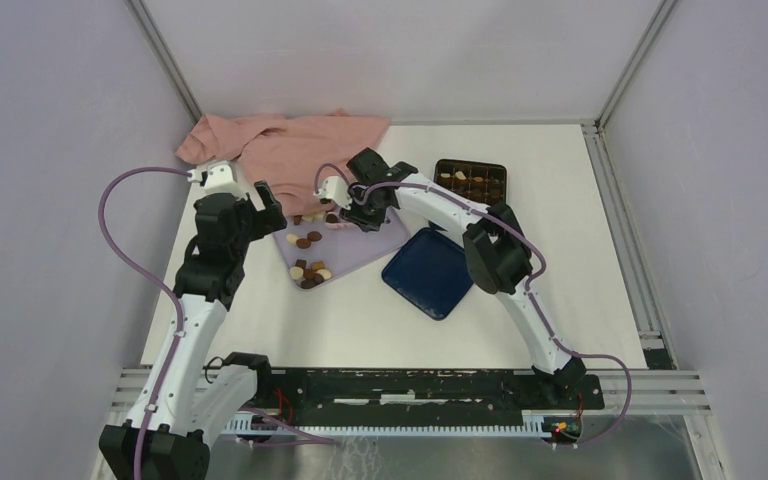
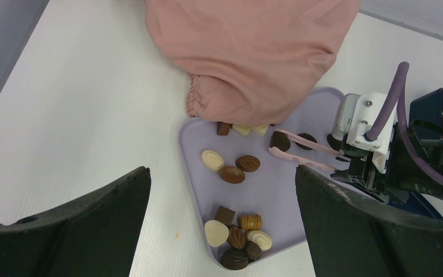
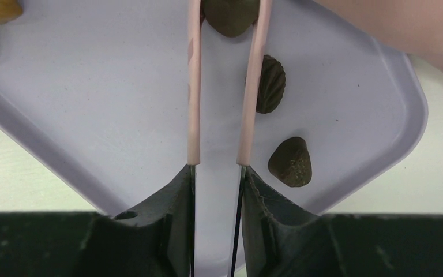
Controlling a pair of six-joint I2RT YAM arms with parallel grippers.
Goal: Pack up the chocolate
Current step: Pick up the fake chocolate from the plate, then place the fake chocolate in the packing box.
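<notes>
Several chocolate pieces (image 2: 239, 236), dark, light brown and cream, lie on the lilac tray (image 2: 277, 190). Some sit half under the pink cloth (image 2: 254, 52). My right gripper (image 3: 217, 173) is shut on thin pink-tipped tweezers (image 3: 193, 104). The tweezer tips stand on either side of a dark chocolate (image 3: 229, 16), touching it on the tray. Two more dark pieces (image 3: 270, 83) lie just right of the tweezers. My left gripper (image 2: 220, 173) hangs open near the tray's far left corner with nothing between its fingers. In the top view the tray's chocolates (image 1: 310, 272) lie between both grippers.
A dark box with a grid insert (image 1: 470, 180) holding a few pieces stands at the back right. Its dark blue lid (image 1: 428, 272) lies flat beside the tray (image 1: 360, 250). The pink cloth (image 1: 280, 145) overlaps the tray's far edge. Grey walls close in both sides.
</notes>
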